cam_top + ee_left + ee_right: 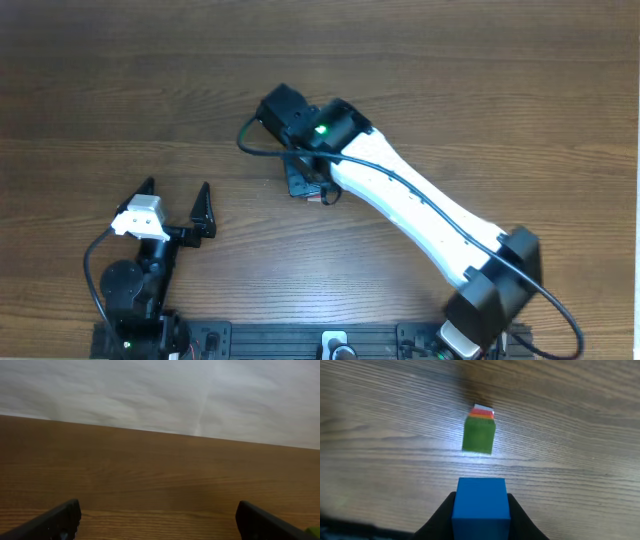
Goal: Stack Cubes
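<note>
The right gripper (481, 506) is clenching a blue cube (481, 502) between its two dark fingers (442, 512). The cube is plain, saturated blue with crisp edges, its square top face turned toward the wrist camera. It is hanging above the wooden table (480, 90), almost straight over a small stack (479, 435). The stack is standing on the table near the middle, with a green cube (478, 437) on top. Thin strips of orange, red and white are peeking out from beneath one edge of the green cube. The left gripper (177, 192) is raised above the table near its base, well apart from the stack, its fingers spread wide and grasping nothing.
</note>
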`<action>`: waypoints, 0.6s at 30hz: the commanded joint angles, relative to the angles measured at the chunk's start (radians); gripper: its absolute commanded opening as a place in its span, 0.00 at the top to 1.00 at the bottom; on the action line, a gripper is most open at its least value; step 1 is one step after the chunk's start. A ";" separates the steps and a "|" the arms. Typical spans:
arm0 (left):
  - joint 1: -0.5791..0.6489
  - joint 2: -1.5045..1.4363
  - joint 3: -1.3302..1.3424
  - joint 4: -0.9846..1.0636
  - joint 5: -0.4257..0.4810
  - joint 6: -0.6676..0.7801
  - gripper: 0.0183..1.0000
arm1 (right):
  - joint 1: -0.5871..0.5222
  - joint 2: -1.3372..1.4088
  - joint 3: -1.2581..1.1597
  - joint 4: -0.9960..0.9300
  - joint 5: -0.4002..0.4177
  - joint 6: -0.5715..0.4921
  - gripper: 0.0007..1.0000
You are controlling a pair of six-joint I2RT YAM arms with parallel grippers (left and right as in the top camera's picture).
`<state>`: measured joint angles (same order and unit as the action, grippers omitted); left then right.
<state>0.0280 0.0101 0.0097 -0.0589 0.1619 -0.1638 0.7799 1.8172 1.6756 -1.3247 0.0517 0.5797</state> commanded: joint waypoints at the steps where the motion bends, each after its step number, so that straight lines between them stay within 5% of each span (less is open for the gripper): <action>1: -0.005 -0.004 -0.004 -0.002 0.013 0.015 0.00 | 0.000 0.035 0.027 -0.003 -0.006 0.038 0.99; 18: -0.005 -0.004 -0.004 -0.002 0.013 0.015 0.00 | -0.020 0.089 0.027 0.023 -0.018 0.071 0.99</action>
<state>0.0280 0.0101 0.0097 -0.0589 0.1619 -0.1638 0.7719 1.8862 1.6794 -1.3094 0.0475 0.6300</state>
